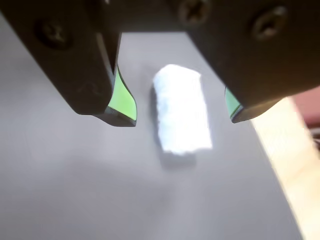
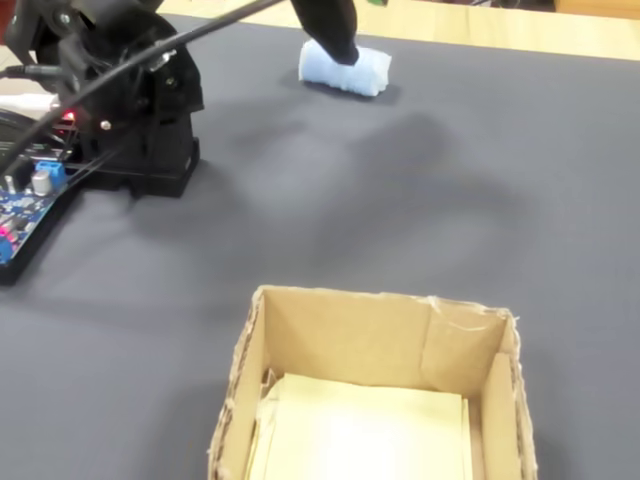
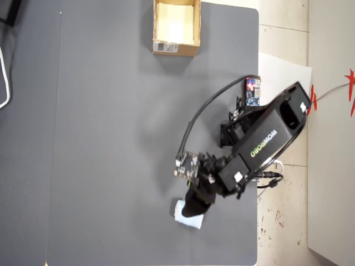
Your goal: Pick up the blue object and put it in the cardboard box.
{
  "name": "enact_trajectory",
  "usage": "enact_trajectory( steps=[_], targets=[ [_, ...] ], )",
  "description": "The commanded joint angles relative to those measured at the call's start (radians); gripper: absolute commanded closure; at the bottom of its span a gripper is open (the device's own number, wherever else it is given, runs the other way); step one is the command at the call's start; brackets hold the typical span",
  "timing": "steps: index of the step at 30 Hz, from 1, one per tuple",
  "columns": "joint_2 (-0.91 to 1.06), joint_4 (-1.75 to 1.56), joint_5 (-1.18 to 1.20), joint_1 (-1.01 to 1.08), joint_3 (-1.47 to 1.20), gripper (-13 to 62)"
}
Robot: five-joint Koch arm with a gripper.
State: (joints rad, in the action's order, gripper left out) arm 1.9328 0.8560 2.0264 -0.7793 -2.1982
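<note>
Hovering spread wide above the blue object (image 1: pixel 181 110), the fingers (image 1: pixel 122 102) need lowering squarely astride it toward the tabletop (image 1: pixel 100 190) before closing.

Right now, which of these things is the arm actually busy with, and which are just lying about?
Part of the job:
- blue object, between the open gripper jaws
- cardboard box, empty

Just lying about:
- small blue circuit board
- white paper

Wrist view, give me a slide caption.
Open pincer poised over the pale blue object lying on the dark grey mat.
</note>
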Motion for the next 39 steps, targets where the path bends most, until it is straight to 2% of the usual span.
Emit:
enact_trajectory(
  steps=[1,28,31,36,39],
  targets=[
    [0.002,-0.005,0.069,-0.021,0.097,15.6],
    [-0.371,-0.077,-0.011,-0.126,0.158,16.1],
    [-0.430,-0.130,-0.035,-0.130,0.158,18.5],
    [-0.469,-0.152,-0.094,-0.137,0.158,27.6],
    [-0.486,-0.152,-0.121,-0.138,0.160,29.5]
  ],
)
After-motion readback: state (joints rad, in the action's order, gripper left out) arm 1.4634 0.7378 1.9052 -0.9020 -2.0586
